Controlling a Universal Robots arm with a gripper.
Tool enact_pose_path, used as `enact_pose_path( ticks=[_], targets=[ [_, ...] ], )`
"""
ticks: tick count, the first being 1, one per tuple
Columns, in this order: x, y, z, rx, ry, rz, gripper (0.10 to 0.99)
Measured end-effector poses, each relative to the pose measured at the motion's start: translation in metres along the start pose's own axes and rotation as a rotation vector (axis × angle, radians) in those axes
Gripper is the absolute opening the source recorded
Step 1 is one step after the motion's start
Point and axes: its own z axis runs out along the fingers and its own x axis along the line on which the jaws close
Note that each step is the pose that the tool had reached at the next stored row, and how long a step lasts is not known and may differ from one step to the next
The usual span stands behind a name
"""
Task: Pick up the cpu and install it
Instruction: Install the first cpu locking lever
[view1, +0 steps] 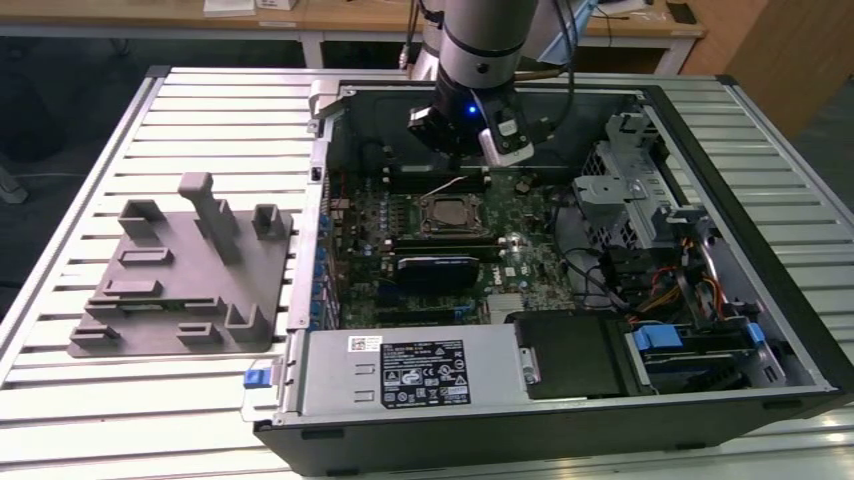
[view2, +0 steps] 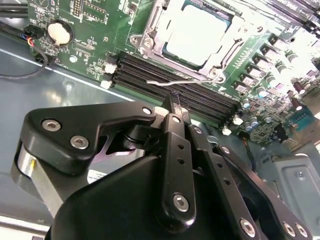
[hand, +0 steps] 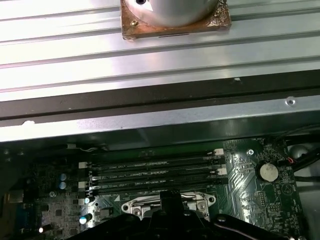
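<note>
Grey plastic tray (view1: 187, 270) with upright posts sat on the slatted aluminium bench (view1: 227, 130), at 9 o'clock of the open black PC case (view1: 561, 435). Green motherboard (view1: 534, 225) inside. The cpu (view2: 197, 35), a flat silvery-white square, sat in its metal-framed socket (view2: 150, 35). Claw (view1: 470, 158) hung at the socket's 12 o'clock. In the first wrist view the claw (hand: 171, 199) looked pressed together. Second wrist view added a thin wire lever (view2: 185, 80) between socket and black RAM slots (view2: 150, 75), near the claw. Drive cage (view1: 641, 190) and cables (view1: 674, 290) crowded 3 o'clock.
</note>
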Motion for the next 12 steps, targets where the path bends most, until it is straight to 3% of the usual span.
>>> enact_pose_path(
  ticks=[5, 12],
  targets=[
    [-0.0001, -0.0004, 0.0014, 0.011, -0.0069, 0.006, 0.106],
    [-0.0002, -0.0016, 0.0063, 0.034, -0.0443, 0.027, 0.106]
  ],
)
